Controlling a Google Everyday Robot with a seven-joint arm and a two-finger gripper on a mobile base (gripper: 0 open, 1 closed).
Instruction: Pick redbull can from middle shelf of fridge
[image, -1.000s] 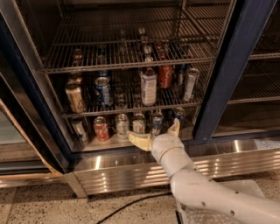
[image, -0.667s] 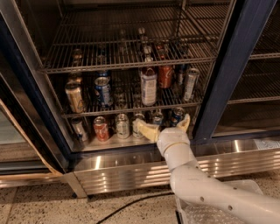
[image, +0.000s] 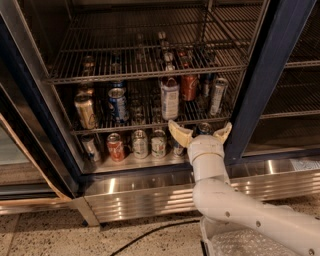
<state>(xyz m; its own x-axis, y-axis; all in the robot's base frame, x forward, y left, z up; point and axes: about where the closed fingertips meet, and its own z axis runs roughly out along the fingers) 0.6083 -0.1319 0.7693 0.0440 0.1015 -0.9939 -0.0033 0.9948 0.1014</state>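
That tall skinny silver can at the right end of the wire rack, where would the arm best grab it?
Probably around its straight mid-body, from the front. The slim silvery redbull can stands upright on the wire-grid middle shelf, its front unblocked. The cream two-finger gripper hangs open just below that shelf's front edge, slightly left of the can.

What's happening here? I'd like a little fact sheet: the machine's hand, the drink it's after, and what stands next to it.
gripper: open, empty, at the fridge opening, near the front edge of the middle shelf
redbull can: upright on the middle shelf, right end, untouched
can versus gripper: higher, slightly right
neighbours: red can and white bottle to its left
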